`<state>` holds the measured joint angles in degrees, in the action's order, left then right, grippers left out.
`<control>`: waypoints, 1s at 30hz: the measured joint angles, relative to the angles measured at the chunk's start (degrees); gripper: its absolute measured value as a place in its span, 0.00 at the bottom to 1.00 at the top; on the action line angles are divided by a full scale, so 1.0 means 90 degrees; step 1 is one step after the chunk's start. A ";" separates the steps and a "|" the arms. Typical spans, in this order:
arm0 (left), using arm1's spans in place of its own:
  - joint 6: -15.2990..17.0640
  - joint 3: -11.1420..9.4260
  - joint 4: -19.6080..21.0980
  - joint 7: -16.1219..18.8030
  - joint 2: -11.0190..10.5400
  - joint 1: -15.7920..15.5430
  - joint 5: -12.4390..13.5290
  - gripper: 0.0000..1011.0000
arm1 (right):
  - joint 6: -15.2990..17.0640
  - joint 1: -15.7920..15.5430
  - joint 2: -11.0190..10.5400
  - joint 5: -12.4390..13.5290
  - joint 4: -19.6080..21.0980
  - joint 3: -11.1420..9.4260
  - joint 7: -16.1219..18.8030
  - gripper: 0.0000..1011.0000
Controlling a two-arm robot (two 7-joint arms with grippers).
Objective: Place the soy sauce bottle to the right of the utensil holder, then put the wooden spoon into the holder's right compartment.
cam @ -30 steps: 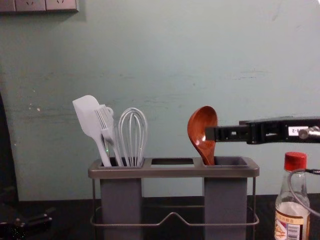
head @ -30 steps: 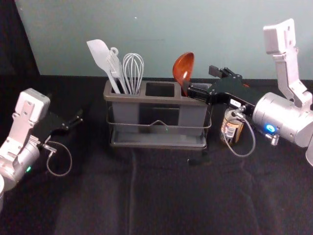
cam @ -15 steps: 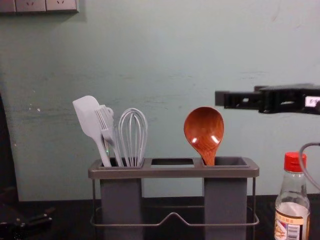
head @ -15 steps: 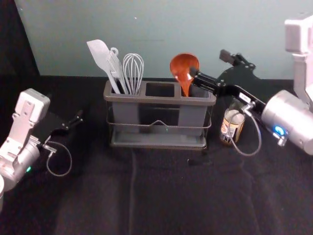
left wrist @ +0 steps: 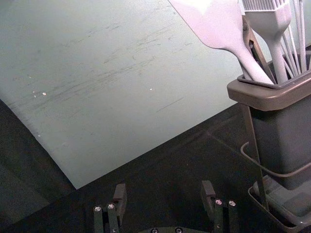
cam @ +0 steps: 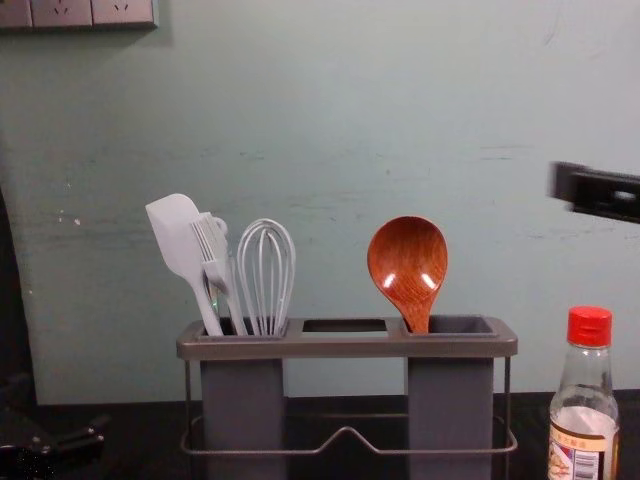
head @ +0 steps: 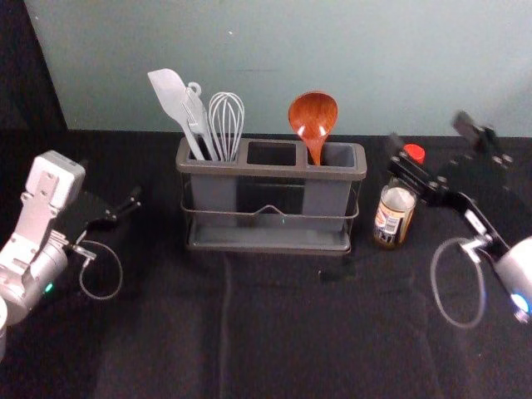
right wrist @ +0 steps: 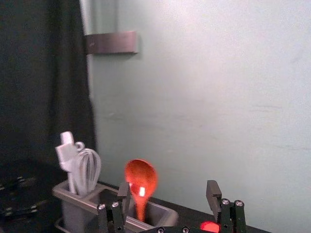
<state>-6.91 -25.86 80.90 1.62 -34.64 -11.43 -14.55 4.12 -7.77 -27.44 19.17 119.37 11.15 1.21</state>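
The right gripper [head: 429,135] is to the right of the utensil holder [head: 270,169], above the soy sauce bottle [head: 391,220]; its fingers [right wrist: 214,196] stand wide apart with nothing between them, clear of bottle and spoon. The left gripper [head: 112,184] is parked to the left of the holder, its fingers [left wrist: 208,194] also well spread and holding nothing.

The wooden spoon [head: 313,115] stands in the holder's right compartment, bowl up, its handle against that compartment's left side. The bottle is upright just beside the holder, on its right. A spatula [cam: 178,240], a brush [cam: 212,245] and a whisk [cam: 265,270] lean in its left compartment.

Black cloth [head: 274,332] covers the bench under the holder. Behind it rises a scuffed grey-green wall [cam: 300,130], with a switch panel [cam: 90,12] above and left of the holder.
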 joint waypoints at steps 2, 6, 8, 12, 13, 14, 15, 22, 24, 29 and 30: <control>0.0000 0.0000 0.0000 0.0000 0.0000 0.0000 0.0000 0.99 | -0.0276 -0.0338 0.0061 -0.0134 0.0077 -0.0135 -0.0171 0.99; 0.0000 0.0000 0.0000 0.0000 0.0000 0.0001 0.0000 0.99 | -0.0717 -0.0818 0.0161 -0.0297 0.0118 -0.0328 -0.0338 0.99; 0.0000 0.0000 0.0000 0.0000 -0.0001 0.0001 0.0000 0.99 | -0.0937 -0.1038 0.0222 -0.0354 0.0103 -0.0411 -0.0392 0.99; 0.0000 0.0000 0.0000 0.0000 0.0000 0.0000 0.0000 0.99 | -0.1162 -0.1304 0.0329 -0.0365 -0.0026 -0.0477 -0.0414 0.99; 0.0000 0.0000 0.0000 0.0000 0.0000 0.0001 0.0000 0.99 | -0.1233 -0.1379 0.0381 -0.0335 -0.0116 -0.0493 -0.0411 0.99; 0.0000 0.0000 0.0000 0.0000 0.0000 0.0000 0.0000 0.99 | -0.1263 -0.1413 0.0409 -0.0317 -0.0163 -0.0499 -0.0411 0.99; 0.0000 0.0000 0.0000 0.0000 0.0000 0.0000 0.0000 0.99 | -0.1286 -0.1437 0.0432 -0.0296 -0.0209 -0.0502 -0.0406 0.99; 0.0000 0.0000 0.0000 0.0000 0.0000 0.0000 0.0000 0.99 | -0.1393 -0.1447 0.0684 -0.0089 -0.0826 -0.0503 -0.0275 0.99; 0.0000 0.0000 0.0000 0.0000 0.0000 0.0000 0.0000 0.99 | -0.1391 -0.1381 0.0753 -0.0082 -0.1016 -0.0491 -0.0256 0.99; 0.0000 0.0000 0.0000 0.0000 0.0000 0.0001 0.0000 0.99 | -0.1344 -0.1224 0.0870 -0.0096 -0.1335 -0.0475 -0.0219 0.99; 0.0000 0.0000 0.0000 0.0000 0.0000 0.0000 0.0000 0.99 | -0.1321 -0.1170 0.0906 -0.0113 -0.1427 -0.0471 -0.0210 0.99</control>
<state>-6.91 -25.86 80.90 1.62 -34.65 -11.43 -14.55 -7.77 -18.30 -19.28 18.16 106.53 6.91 -0.68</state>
